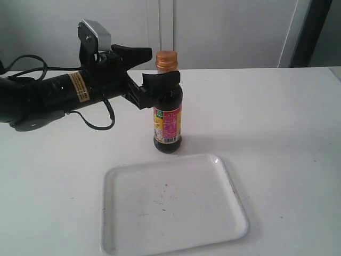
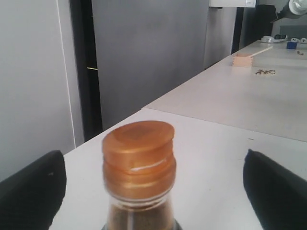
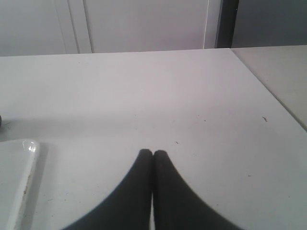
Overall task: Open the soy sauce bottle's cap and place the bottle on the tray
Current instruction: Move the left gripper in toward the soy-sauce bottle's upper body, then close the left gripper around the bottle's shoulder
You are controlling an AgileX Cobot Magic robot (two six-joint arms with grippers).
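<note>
The soy sauce bottle point(image 1: 168, 114) stands upright on the white table point(image 1: 277, 122) just above the middle of the exterior frame. Its long axis is vertical, and the cap point(image 1: 166, 57) points straight up. The label point(image 1: 167, 124) faces the camera, with the barcode low on the bottle's front.

The left gripper point(image 1: 162, 65) reaches in from the upper left of the frame at the height of the bottle's neck and shoulder. Its jaws are spread wide, and the bottle sits between them. One finger point(image 1: 133, 53) lies behind the bottle at cap height. The other finger point(image 1: 161, 80) crosses in front of the dark shoulder just under the collar. In the left wrist view the cap point(image 2: 139, 143) sits midway between the two black fingers point(image 2: 33, 191), one on each side. Bare table shows between it and each of them, so neither pad touches the bottle.

The tray point(image 1: 122, 213) fills the lower middle of the exterior frame. Its far rim lies just below the bottle's base. The bottle stands on the table beyond that rim, not on the tray.

The right gripper point(image 3: 152, 158) appears only in its own wrist view. Its two fingers are pressed together tip to tip over bare table, with nothing between them. A rounded corner of the tray point(image 3: 21, 163) shows off to one side.
</note>
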